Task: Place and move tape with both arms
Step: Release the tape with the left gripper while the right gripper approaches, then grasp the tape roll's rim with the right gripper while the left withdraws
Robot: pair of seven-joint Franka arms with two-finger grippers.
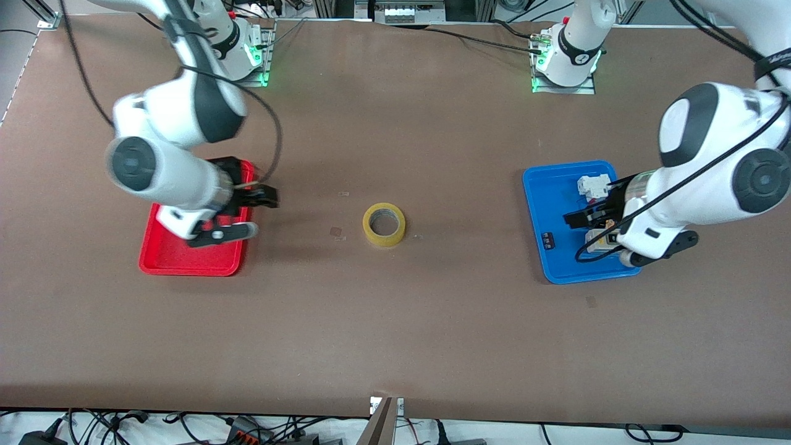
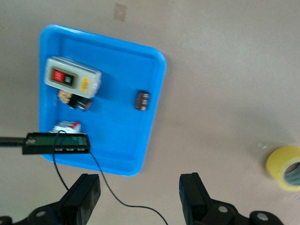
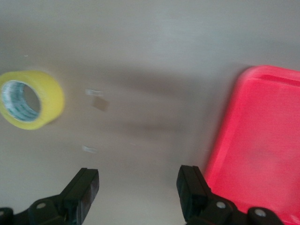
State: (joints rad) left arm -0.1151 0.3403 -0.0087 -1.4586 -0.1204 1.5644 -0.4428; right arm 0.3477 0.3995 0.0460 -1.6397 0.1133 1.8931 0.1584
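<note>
While tape [image 1: 384, 224] lies flat, both pincers (left [image 2: 140, 199], right [image 3: 138, 192]) gape, seemingly empty.

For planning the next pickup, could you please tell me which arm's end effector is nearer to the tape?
Right. The right end effector hangs open over the red tray's edge, closer to the tape; the left end effector, open over the blue tray, is farther away.
</note>
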